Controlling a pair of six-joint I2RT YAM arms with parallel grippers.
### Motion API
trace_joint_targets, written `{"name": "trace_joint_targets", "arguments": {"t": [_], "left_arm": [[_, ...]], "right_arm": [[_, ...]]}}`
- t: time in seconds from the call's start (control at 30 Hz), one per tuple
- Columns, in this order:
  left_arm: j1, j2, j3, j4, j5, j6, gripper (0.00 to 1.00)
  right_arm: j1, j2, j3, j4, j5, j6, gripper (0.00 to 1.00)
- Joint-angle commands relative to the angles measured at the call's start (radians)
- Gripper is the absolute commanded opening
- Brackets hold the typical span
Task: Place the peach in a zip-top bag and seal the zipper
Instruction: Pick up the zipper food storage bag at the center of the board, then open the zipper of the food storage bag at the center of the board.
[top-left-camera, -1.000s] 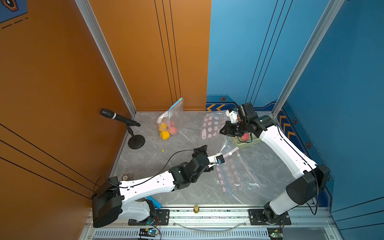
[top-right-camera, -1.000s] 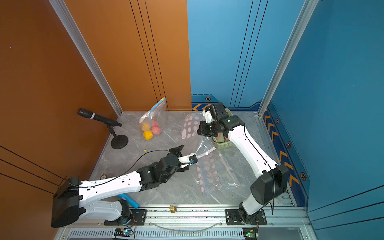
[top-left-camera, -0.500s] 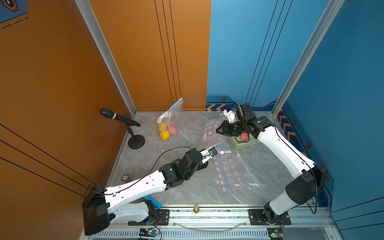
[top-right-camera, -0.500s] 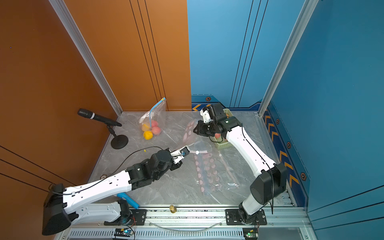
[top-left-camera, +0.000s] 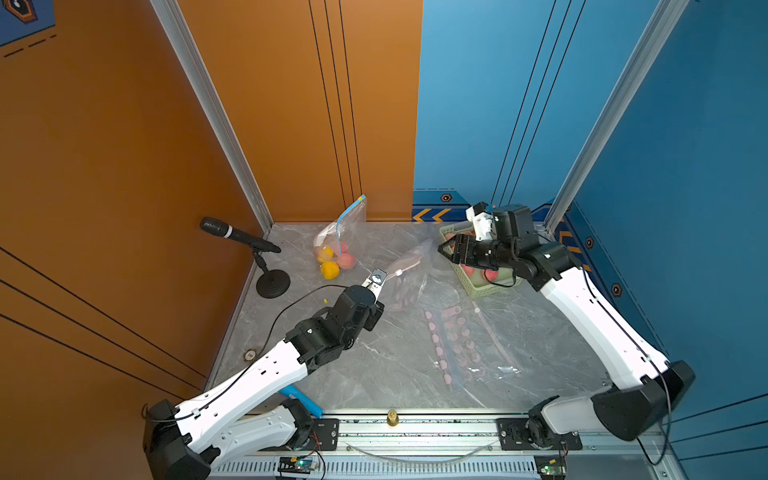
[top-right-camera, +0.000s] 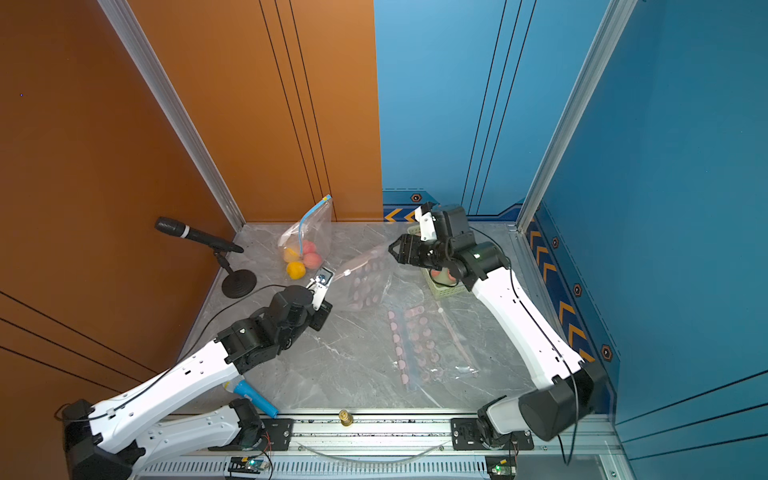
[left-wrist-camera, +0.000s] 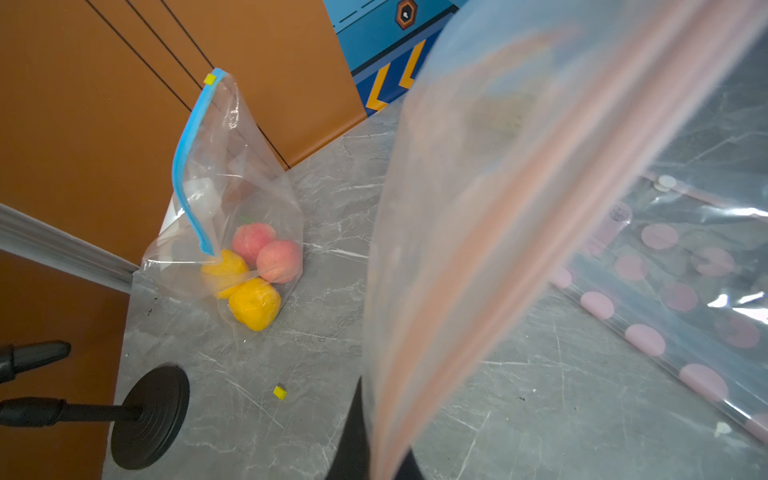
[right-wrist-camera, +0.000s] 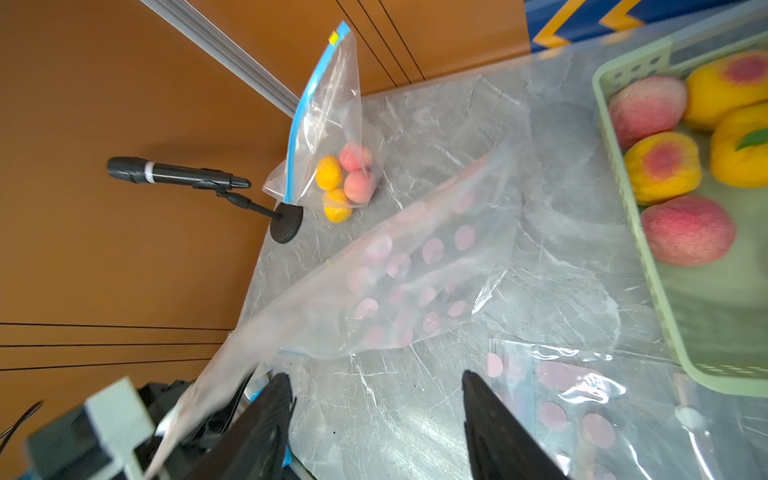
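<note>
Left gripper (top-left-camera: 376, 277) is clamped on the zip edge of the dotted bag (top-left-camera: 405, 278) and holds that end up off the table (top-left-camera: 374, 374). The rest of the bag sags down to the surface. It's blurred in the left wrist view (left-wrist-camera: 498, 208) and blocks part of it; can't tell if the zip is closed.

Right gripper (right-wrist-camera: 374, 378) has its jaws wide with nothing between them. It hovers at the edge of the basket (top-left-camera: 478, 289), facing the dotted bag.

Peaches (right-wrist-camera: 688, 230), pink and yellow, are in the green basket at the back, under the right wrist. None are in the dotted bag.

Around:
- blue-zip bag (top-left-camera: 345, 232) with four fruit, leaning on the orange wall, just behind the left gripper
- flat bag (top-left-camera: 457, 340), also pink-dotted, lying on the table just in front of the basket
- mic (top-left-camera: 224, 230) on a round stand, beside the blue-zip bag
- yellow chip (left-wrist-camera: 279, 392) loose on the table near the stand
- blue tube (top-right-camera: 253, 397) by the left arm's base

Writing: small print on the flat bag (left-wrist-camera: 615, 216), too blurred to read.
</note>
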Motion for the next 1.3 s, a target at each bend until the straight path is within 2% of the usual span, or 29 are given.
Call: {"name": "trace_joint_targets", "arguments": {"t": [0.0,0.13,0.3,0.47,0.57,0.8,1.27], "left_arm": [[0.016,-0.010,0.059,-0.061,0.027,-0.107,0.00],[0.003,0.027,0.158,-0.095,-0.007,-0.136,0.00],[-0.008,0.069,0.212,-0.073,0.035,-0.171,0.00],[-0.011,0.098,0.212,-0.046,0.060,-0.185,0.00],[-0.016,0.115,0.214,-0.045,0.078,-0.186,0.00],[-0.031,0.134,0.214,-0.045,0.099,-0.188,0.00],[-0.048,0.142,0.205,-0.040,0.111,-0.177,0.00]], "right_arm": [[0.016,-0.094,-0.143,0.147,0.028,0.090,0.65],[0.106,-0.179,-0.286,0.326,0.048,0.147,0.62],[0.275,-0.178,-0.292,0.372,0.180,0.112,0.62],[0.357,-0.125,-0.306,0.514,0.193,0.149,0.60],[0.379,-0.083,-0.290,0.563,0.194,0.158,0.58],[0.390,-0.010,-0.239,0.555,0.181,0.144,0.45],[0.371,-0.010,-0.247,0.606,0.187,0.135,0.36]]}}
